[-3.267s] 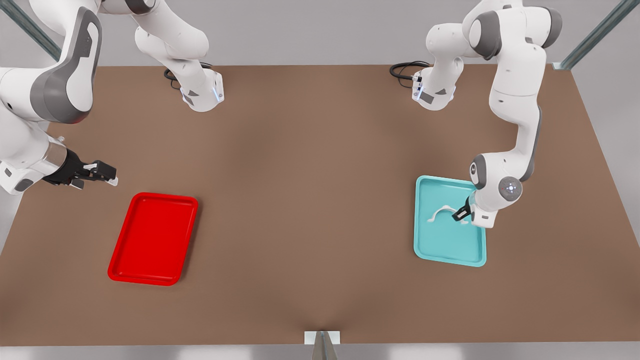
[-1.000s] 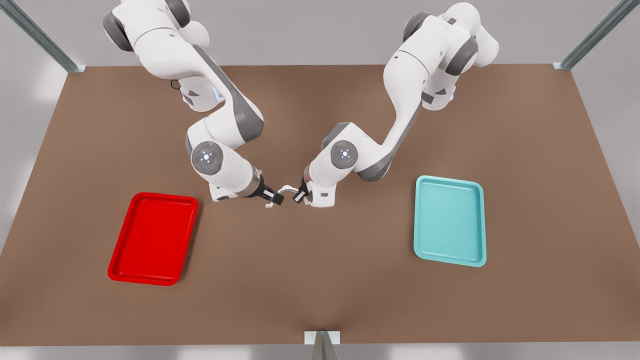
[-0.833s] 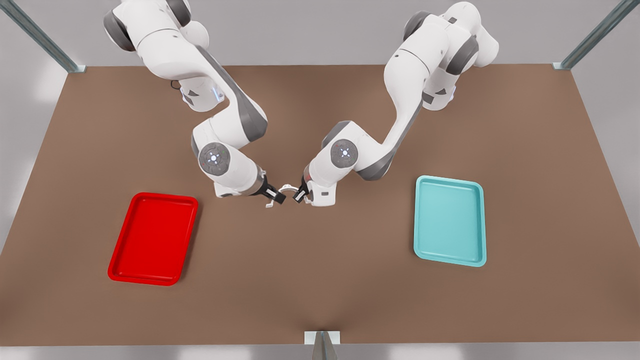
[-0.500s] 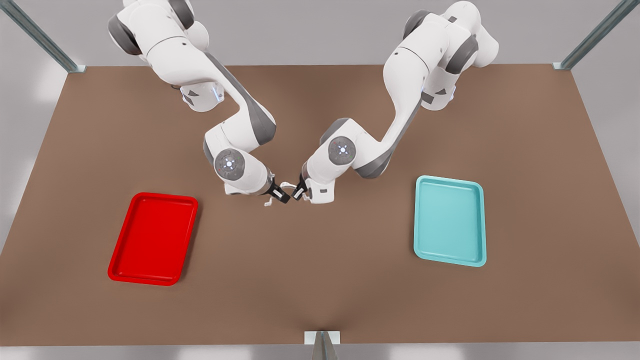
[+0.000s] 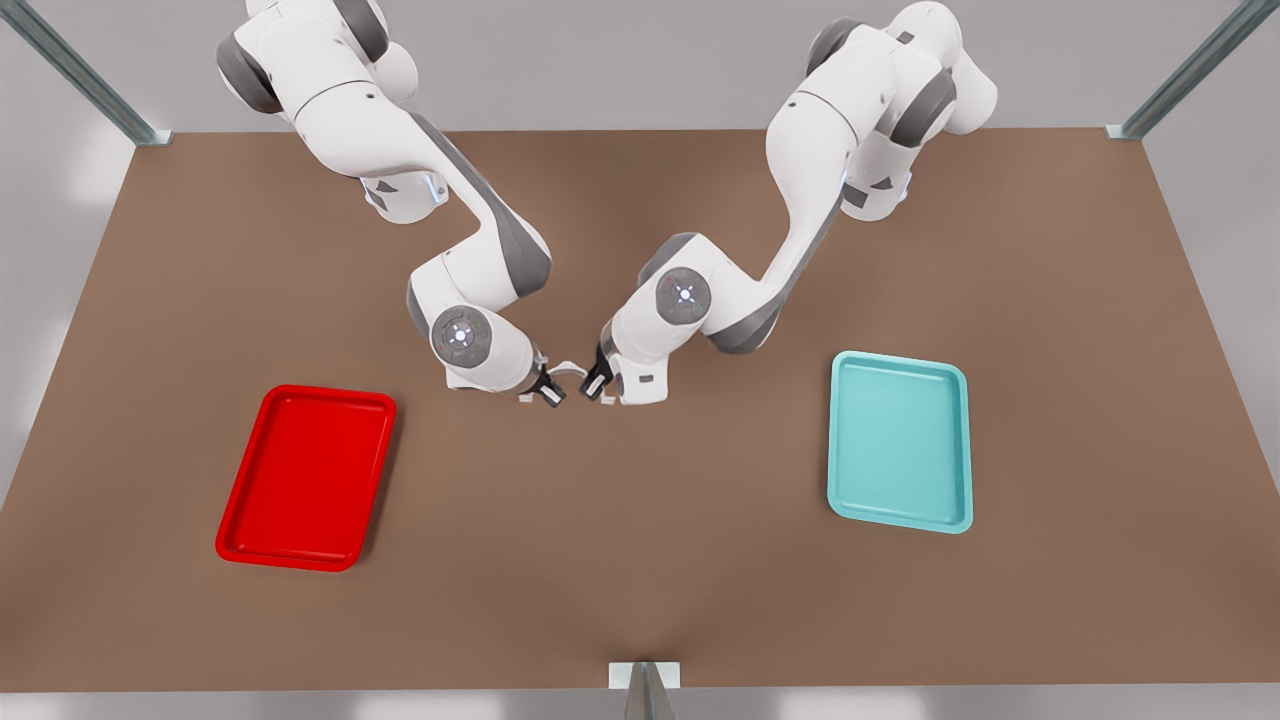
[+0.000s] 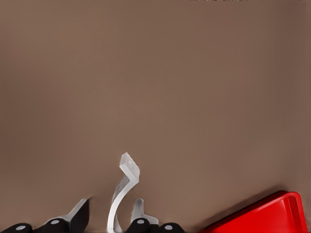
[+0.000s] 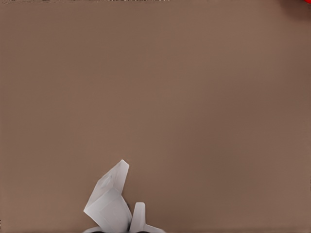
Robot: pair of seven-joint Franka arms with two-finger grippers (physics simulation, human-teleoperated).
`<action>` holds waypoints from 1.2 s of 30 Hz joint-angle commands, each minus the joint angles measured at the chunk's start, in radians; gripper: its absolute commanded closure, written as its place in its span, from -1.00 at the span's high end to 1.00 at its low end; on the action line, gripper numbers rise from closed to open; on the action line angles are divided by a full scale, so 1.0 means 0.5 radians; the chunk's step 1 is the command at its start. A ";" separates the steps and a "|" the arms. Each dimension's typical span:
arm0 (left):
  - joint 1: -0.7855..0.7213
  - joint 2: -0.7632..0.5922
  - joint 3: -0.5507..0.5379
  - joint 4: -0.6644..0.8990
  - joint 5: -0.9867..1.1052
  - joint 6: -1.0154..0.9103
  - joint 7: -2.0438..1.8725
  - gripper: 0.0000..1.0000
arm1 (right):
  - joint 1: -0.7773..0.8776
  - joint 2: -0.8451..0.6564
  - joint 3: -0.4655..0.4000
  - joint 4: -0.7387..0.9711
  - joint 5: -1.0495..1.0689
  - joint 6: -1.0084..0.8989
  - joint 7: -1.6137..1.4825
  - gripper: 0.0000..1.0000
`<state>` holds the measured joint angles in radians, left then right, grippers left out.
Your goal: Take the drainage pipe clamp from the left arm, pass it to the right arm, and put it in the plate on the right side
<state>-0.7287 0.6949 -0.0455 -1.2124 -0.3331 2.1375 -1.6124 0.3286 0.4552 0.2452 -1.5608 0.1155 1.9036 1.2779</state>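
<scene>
The plate (image 5: 305, 480) lies at 8 o'clock of table centre. Near centre, the right gripper (image 5: 547, 393) grips one end of the clamp (image 5: 567, 367), held in the air. At its 9 o'clock, the left gripper (image 5: 596, 386) stands narrowly parted around the other end. Risk: a one-end grip may let the clamp pivot or slip on retreat.

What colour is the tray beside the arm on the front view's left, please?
Bright red tray, clearest in the front view.

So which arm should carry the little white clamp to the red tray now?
Left, probably. The left gripper is at the drainage pipe clamp and stands nearer the red tray than the right gripper.
</scene>
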 commanded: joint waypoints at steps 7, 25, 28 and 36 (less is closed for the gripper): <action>0.276 -0.141 0.014 0.001 -0.003 -0.467 0.380 1.00 | -0.240 -0.064 -0.002 -0.008 -0.041 -0.113 -0.276 -0.57; 1.310 -0.973 0.017 -0.327 0.629 -1.222 3.265 1.00 | -1.424 0.139 -0.003 -0.312 -0.341 0.270 -2.571 -0.57; 1.279 -0.853 0.014 -0.266 0.636 -1.207 3.268 1.00 | -1.562 0.283 -0.003 -0.305 -0.351 0.506 -2.850 -0.57; 1.282 -0.798 0.014 -0.250 0.632 -1.094 3.418 1.00 | -1.480 0.010 0.151 0.007 -0.492 0.037 -2.789 1.00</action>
<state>-0.0870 0.2956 -0.0378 -1.3387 -0.0181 1.5710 -0.3417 -0.4136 0.4844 0.3076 -1.5825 -0.1244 2.0397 0.3198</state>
